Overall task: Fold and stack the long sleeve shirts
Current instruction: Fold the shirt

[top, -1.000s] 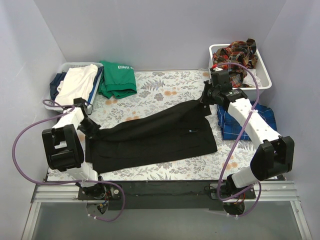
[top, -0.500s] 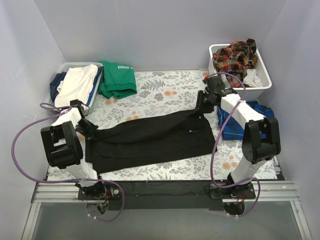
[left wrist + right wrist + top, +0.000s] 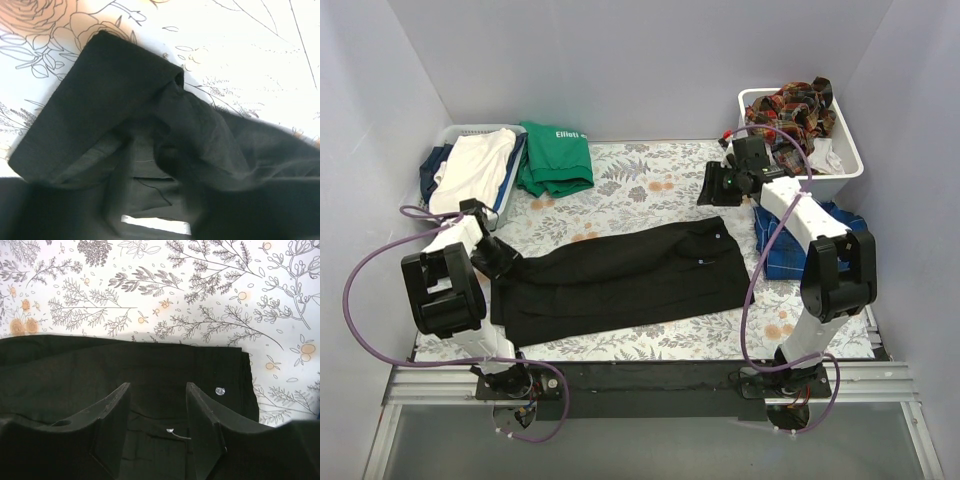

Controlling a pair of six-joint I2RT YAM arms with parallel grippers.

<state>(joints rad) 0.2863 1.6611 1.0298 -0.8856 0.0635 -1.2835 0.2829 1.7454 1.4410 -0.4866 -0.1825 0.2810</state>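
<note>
The large black long sleeve shirt [image 3: 620, 280] lies folded in a long band across the table's middle. My right gripper [image 3: 713, 190] [image 3: 157, 386] hovers open just above its far right corner, nothing between the fingers [image 3: 112, 410]; a white button [image 3: 219, 390] shows on the black cloth [image 3: 75, 365] below. My left gripper [image 3: 497, 258] sits at the shirt's left end. In the left wrist view bunched black cloth [image 3: 100, 100] covers the middle and bottom of the frame and hides the jaws. A blue plaid shirt [image 3: 835, 235] lies folded at the right, partly under the right arm. Red-orange plaid shirts [image 3: 790, 108] fill the bin.
A white bin [image 3: 850, 155] stands at the far right corner. A basket [image 3: 455, 132] with white and dark cloth stands far left, a folded green top [image 3: 558, 155] beside it. Flower-printed tablecloth [image 3: 640, 185] covers the table. Purple cables loop off both arms.
My right gripper opened, let go of the black shirt's far right corner and drew back toward the far side. The corner dropped flat. The left arm barely moved.
</note>
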